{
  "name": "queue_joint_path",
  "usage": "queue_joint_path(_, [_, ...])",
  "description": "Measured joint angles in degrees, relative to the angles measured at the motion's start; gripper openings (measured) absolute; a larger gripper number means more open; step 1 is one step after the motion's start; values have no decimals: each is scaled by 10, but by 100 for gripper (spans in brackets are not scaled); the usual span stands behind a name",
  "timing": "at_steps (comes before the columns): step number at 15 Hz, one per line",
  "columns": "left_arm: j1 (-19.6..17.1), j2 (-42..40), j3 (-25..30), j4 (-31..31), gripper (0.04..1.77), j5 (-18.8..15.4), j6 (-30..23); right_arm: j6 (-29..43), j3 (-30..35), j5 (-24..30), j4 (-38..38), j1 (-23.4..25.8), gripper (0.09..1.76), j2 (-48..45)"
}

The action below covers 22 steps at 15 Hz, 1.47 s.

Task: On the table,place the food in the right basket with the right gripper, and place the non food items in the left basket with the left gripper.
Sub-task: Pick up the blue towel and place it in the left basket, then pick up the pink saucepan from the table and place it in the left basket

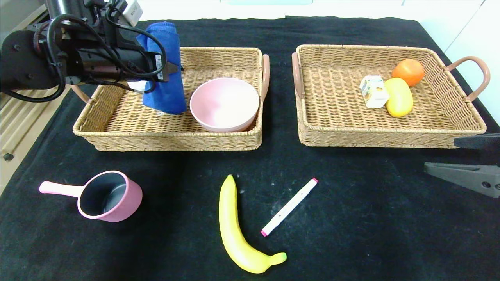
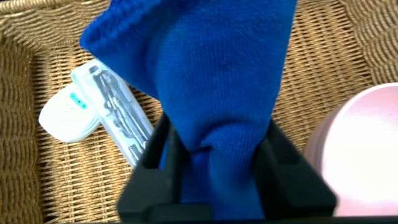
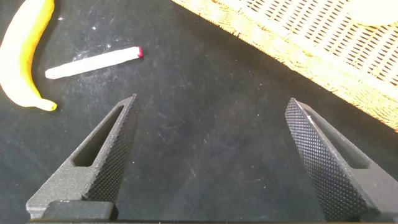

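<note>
My left gripper (image 1: 172, 70) (image 2: 214, 149) hovers over the left basket (image 1: 168, 142), shut on a blue cloth (image 1: 168, 89) (image 2: 217, 74) that hangs down between its fingers to the basket floor. A pink bowl (image 1: 224, 103) (image 2: 367, 149) sits beside the cloth in that basket. The right basket (image 1: 390, 136) (image 3: 298, 56) holds an orange (image 1: 408, 71), a yellow fruit (image 1: 398, 96) and a small white carton (image 1: 374, 91). On the table lie a banana (image 1: 234, 230) (image 3: 28, 56), a white marker (image 1: 290, 206) (image 3: 93, 62) and a pink saucepan (image 1: 109, 195). My right gripper (image 1: 440, 154) (image 3: 211, 102) stands open and empty at the right edge.
A white device (image 2: 68, 115) and a clear packet (image 2: 115, 115) lie on the left basket's floor under the cloth. Both baskets have brown handles facing the gap between them. A black cloth covers the table; a pale wall lies beyond.
</note>
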State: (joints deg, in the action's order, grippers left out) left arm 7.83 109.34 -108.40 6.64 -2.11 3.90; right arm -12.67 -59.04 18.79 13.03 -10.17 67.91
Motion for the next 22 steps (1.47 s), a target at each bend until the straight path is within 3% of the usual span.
queue_joint_path(5, [1, -6, 2, 2, 123, 0, 0, 0, 0, 0, 0, 0, 171, 0])
queue_joint_path(12, [1, -12, 3, 13, 151, 0, 1, 0, 0, 0, 0, 0, 171, 1])
queue_joint_path(22, [24, -112, 2, 271, 166, 6, 15, 0, 2, -1, -1, -1, 171, 3])
